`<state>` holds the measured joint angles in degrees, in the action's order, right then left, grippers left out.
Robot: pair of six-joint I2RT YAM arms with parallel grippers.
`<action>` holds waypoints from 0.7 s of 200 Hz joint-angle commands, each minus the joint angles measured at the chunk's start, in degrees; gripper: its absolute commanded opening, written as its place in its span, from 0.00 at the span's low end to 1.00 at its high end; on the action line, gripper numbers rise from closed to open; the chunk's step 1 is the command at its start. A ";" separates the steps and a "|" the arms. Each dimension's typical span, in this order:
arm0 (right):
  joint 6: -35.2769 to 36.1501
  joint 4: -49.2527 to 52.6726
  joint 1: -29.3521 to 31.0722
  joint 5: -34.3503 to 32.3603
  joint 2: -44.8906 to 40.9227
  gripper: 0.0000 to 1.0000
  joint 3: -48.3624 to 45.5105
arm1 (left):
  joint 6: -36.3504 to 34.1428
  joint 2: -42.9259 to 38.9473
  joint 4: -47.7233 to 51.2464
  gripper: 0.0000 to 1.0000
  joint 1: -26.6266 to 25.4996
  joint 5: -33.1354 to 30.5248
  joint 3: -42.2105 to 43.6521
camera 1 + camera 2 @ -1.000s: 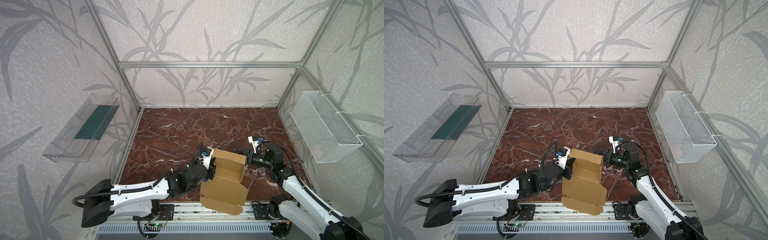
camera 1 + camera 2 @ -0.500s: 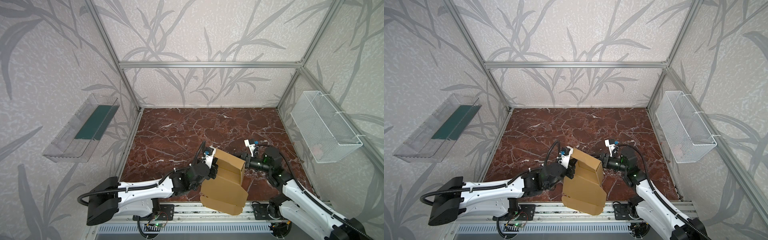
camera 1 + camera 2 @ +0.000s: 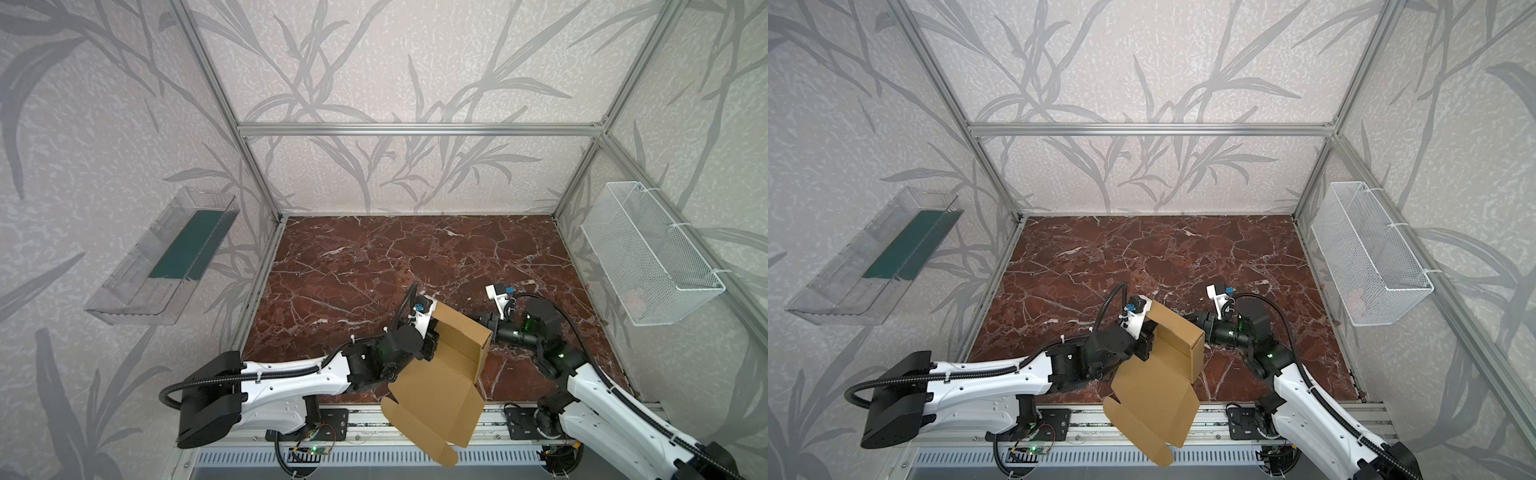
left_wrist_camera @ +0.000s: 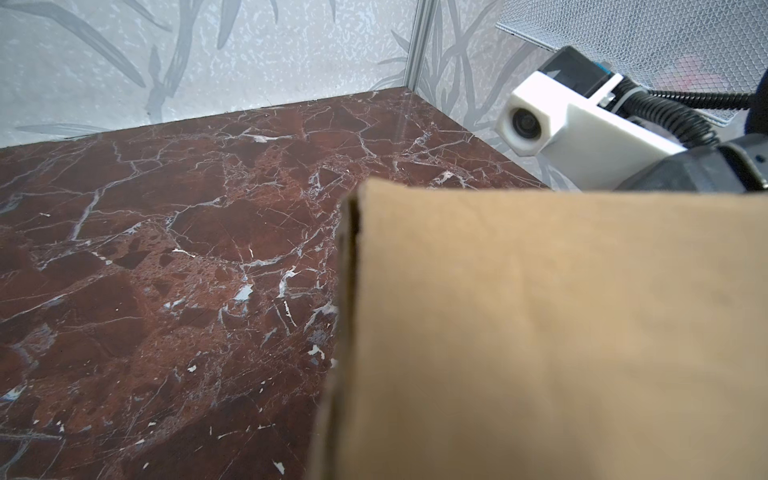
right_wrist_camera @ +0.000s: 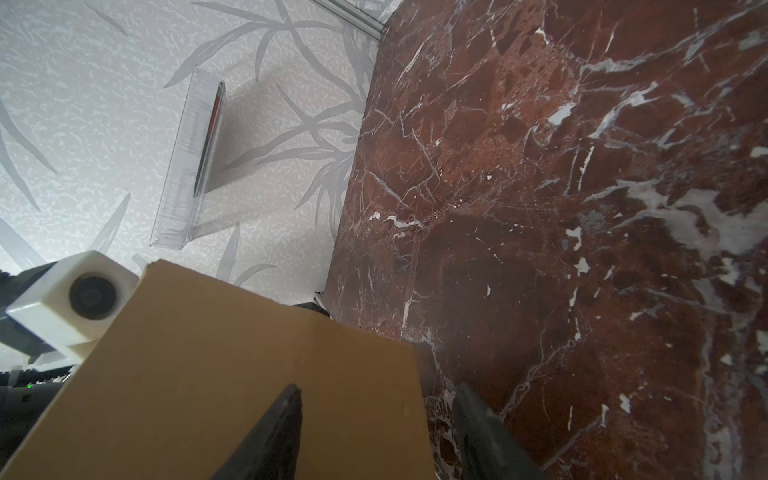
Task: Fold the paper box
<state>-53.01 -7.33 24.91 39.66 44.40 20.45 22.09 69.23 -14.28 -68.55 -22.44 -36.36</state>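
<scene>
Left pincer [image 3: 431, 343] clamped shut on side wall of tan-brown cardboard paper box [image 3: 436, 395], suspending it above front edge of red-brown marble counter [image 3: 374, 257] for folding. Right pincer [image 5: 376, 390] half-open, outside box by its edge, likely steadying.

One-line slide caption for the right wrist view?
Open right gripper at the edge of the paper box: one finger in front of it, the other over marble tabletop.
</scene>
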 commanded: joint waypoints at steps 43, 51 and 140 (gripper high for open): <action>0.43 -0.05 -3.37 3.50 0.63 0.59 1.48 | 2.35 -2.42 4.14 0.00 1.07 -6.12 2.12; -1.37 -2.69 -3.10 4.77 1.40 0.59 0.91 | 2.47 -2.39 3.99 0.00 1.37 -6.09 2.17; 1.19 0.95 4.68 -1.38 0.35 0.59 2.06 | 1.75 0.60 2.61 0.00 5.63 -3.60 0.68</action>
<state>-54.19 -8.05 29.21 37.58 46.24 20.53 23.53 68.69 -11.20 -64.93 -23.99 -34.50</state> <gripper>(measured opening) 0.589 0.048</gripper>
